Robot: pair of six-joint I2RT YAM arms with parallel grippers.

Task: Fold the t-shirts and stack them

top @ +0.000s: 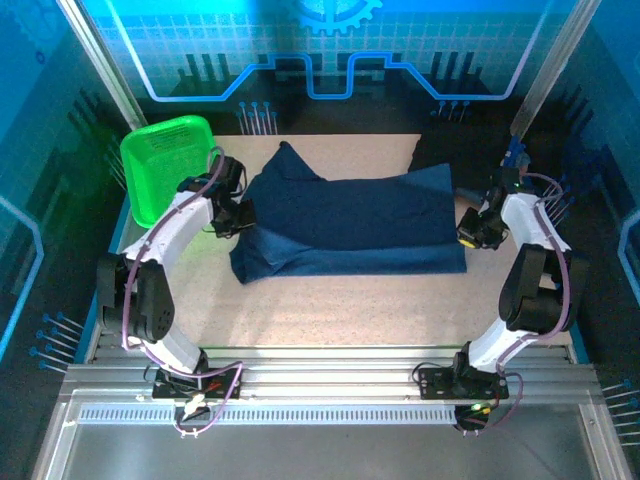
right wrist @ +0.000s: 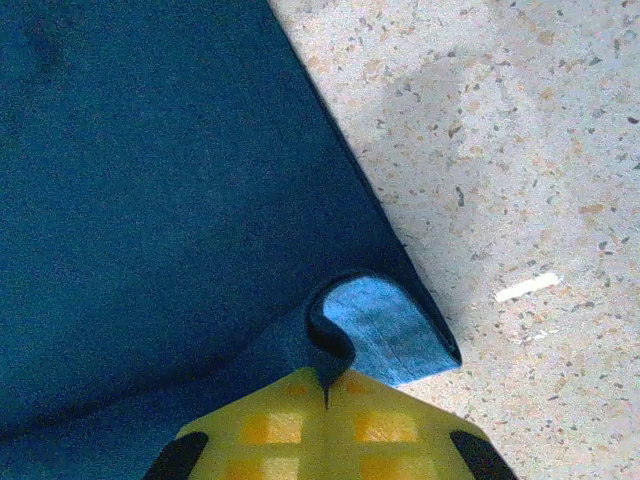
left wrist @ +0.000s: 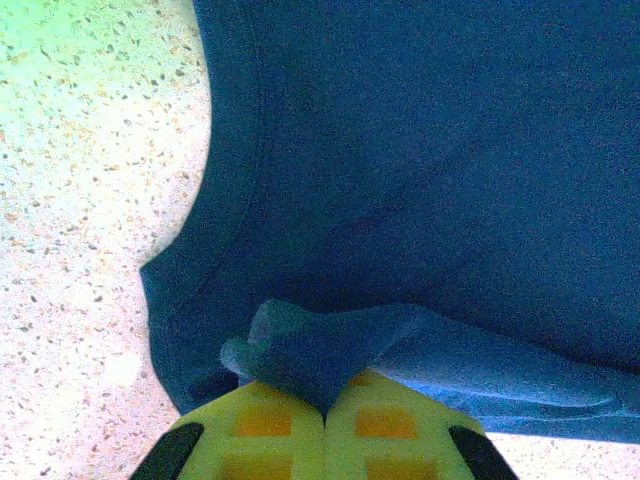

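Limp and light by the look of it, the navy t-shirt (top: 350,225) sprawls across the middle of the frame, best held at its side edges, where the left gripper (left wrist: 325,412) and the right gripper (right wrist: 325,395) each pinch a bunched fold tight.

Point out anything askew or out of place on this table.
The navy t-shirt lies crooked and only half folded: one pointed flap juts out toward the far edge of the table. The left tool and right tool each pinch a bunched edge of it. Nothing looks spilled or torn.
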